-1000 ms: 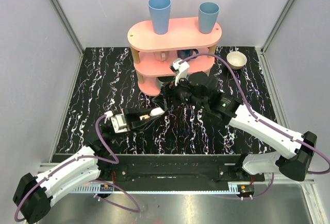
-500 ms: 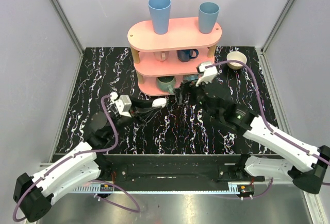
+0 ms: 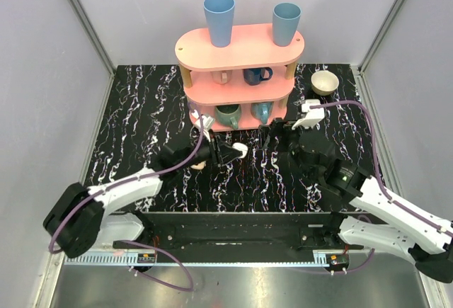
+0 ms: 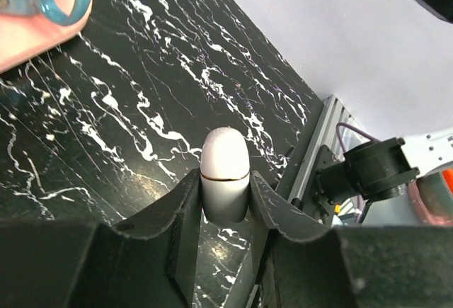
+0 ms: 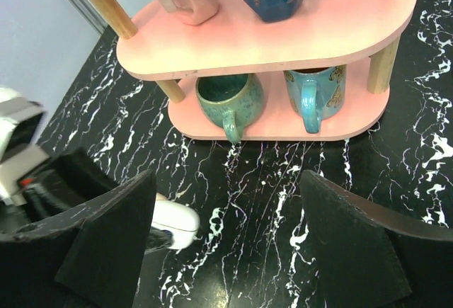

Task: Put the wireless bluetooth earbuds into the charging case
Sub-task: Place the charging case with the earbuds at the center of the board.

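The left hand (image 4: 225,186) is pinching the charging case (image 4: 225,156), a smooth white pebble-shaped box, between its two fingers. It holds the case lifted off the black marbled bench (image 3: 141,110), just in front of the pink shelf rack (image 3: 241,47). In the left wrist view a thin seam runs round the case and both halves meet along it, so the lid looks closed.

The right hand (image 5: 226,202) is spread wide with nothing between its fingers. It hangs over the bench near the rack's bottom shelf, beside the case but not touching it. From its own camera the case (image 5: 173,224) shows at the lower left, with the green mug (image 5: 228,99) and the blue mug (image 5: 311,95) on the shelf beyond.

I cannot pick out the earbuds with any certainty. A small pale piece (image 3: 199,167) lies on the bench just beside the left arm and may be one of them, but it is too small to tell.

By this showing the task is barely begun. The case is in hand, which counts as preparation only. Left to do, as I judge it, are opening the lid, picking up each earbud, and seating both in their wells. The free right hand seems the likely one for that work.
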### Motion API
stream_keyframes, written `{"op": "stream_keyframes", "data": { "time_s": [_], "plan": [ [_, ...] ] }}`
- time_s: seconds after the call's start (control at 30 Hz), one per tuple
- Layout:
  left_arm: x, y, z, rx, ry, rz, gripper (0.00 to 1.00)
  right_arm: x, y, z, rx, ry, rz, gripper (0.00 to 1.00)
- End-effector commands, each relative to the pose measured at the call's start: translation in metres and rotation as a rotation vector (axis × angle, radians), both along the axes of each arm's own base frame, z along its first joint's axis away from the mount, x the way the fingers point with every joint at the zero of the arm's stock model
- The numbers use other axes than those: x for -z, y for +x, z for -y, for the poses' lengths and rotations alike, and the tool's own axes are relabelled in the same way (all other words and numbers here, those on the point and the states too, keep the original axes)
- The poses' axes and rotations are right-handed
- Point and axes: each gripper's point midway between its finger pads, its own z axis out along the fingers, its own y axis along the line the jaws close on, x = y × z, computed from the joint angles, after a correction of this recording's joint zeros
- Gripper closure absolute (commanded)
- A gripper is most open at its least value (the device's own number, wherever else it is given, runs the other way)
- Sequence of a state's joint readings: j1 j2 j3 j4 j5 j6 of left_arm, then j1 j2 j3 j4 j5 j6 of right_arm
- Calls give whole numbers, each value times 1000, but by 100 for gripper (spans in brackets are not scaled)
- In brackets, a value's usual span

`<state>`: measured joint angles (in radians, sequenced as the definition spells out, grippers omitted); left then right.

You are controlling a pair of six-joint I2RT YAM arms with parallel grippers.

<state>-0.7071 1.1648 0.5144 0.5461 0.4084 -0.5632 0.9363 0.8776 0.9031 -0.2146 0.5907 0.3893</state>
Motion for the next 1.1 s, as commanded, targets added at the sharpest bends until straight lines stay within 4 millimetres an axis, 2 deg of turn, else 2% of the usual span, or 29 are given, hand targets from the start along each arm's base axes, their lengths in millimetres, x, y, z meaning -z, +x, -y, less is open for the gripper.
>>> {"op": "stream_keyframes", "data": {
  "time_s": [0.0,0.13,0.3,0.6,0.8,1.07],
  "plan": [
    [-27,12,18,0,-132,-79,100,-21,-1,10,37,81,44,11],
    [2,23,22,-42,-98,-165,100,-22,-3,13,36,81,51,10],
    [29,31,21,-100,-50,-210,100,-19,-6,13,24,88,48,10],
    [87,30,30,-130,28,-324,100,-17,-6,4,-8,87,34,10],
    [97,34,34,-138,6,-345,100,-14,-7,2,-16,92,26,10],
    [121,38,36,-157,6,-387,91,-9,-7,4,-7,82,21,10]
  ]
}}
